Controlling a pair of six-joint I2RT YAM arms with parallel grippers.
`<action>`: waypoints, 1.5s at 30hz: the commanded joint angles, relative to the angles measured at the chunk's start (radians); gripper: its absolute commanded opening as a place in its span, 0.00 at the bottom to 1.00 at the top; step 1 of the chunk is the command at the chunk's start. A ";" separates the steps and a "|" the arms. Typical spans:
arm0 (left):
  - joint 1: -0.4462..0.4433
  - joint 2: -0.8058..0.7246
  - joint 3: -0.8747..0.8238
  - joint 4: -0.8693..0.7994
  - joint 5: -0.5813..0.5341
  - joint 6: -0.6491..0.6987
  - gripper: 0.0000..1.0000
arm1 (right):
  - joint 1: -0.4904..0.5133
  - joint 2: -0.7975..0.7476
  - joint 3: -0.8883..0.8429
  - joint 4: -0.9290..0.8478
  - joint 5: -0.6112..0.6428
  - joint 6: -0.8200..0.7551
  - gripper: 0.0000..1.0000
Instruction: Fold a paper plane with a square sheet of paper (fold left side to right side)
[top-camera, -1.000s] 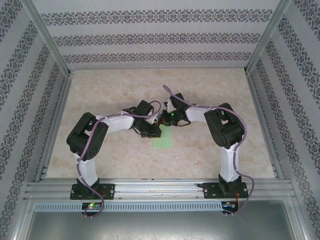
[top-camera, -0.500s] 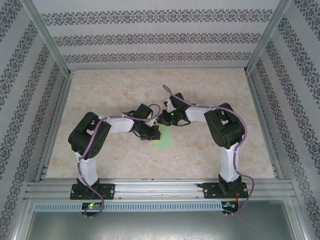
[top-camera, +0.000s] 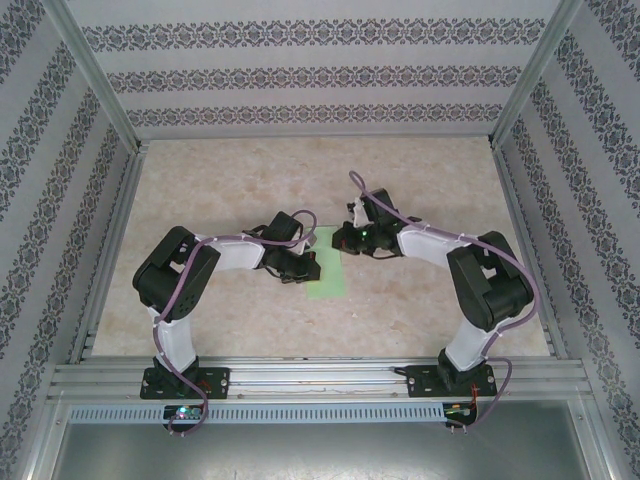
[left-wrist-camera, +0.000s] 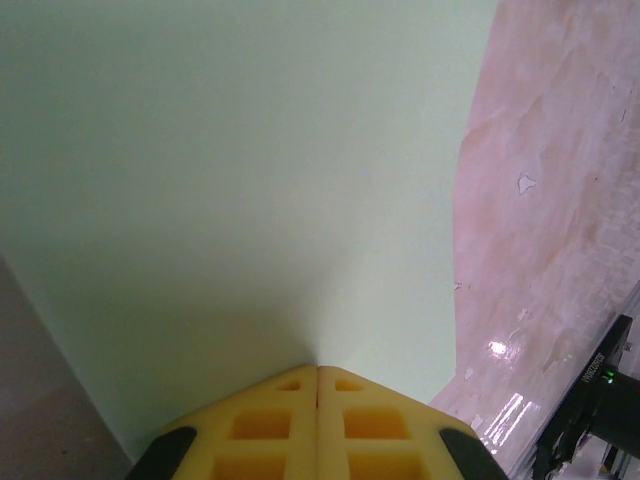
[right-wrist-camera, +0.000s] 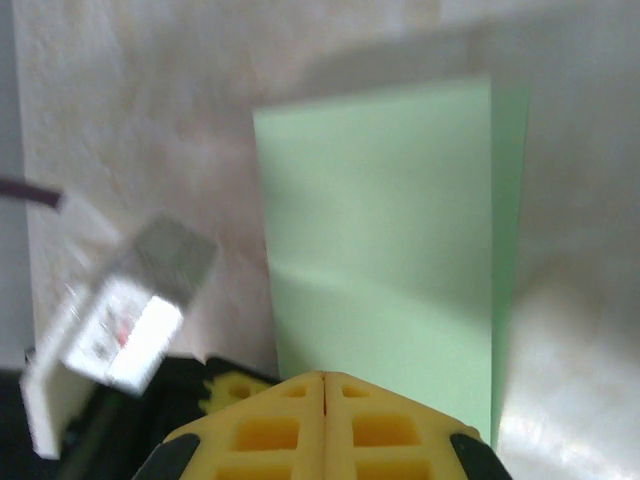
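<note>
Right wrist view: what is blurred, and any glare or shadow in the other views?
Right wrist: the grey-white block at left is smeared; the square sheet of paper is soft but readable. Left wrist: the paper is close and featureless, with glare spots on the table at lower right. Top external: even light, sharp throughout.
</note>
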 joint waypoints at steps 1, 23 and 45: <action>-0.009 0.006 -0.030 -0.052 -0.042 -0.014 0.00 | 0.062 -0.031 -0.055 -0.010 0.015 0.035 0.00; -0.008 -0.021 0.058 -0.076 -0.023 -0.003 0.04 | 0.142 0.117 -0.109 -0.048 0.112 0.030 0.00; 0.063 0.087 0.169 -0.001 -0.028 0.053 0.05 | 0.131 0.148 -0.085 -0.134 0.165 -0.029 0.00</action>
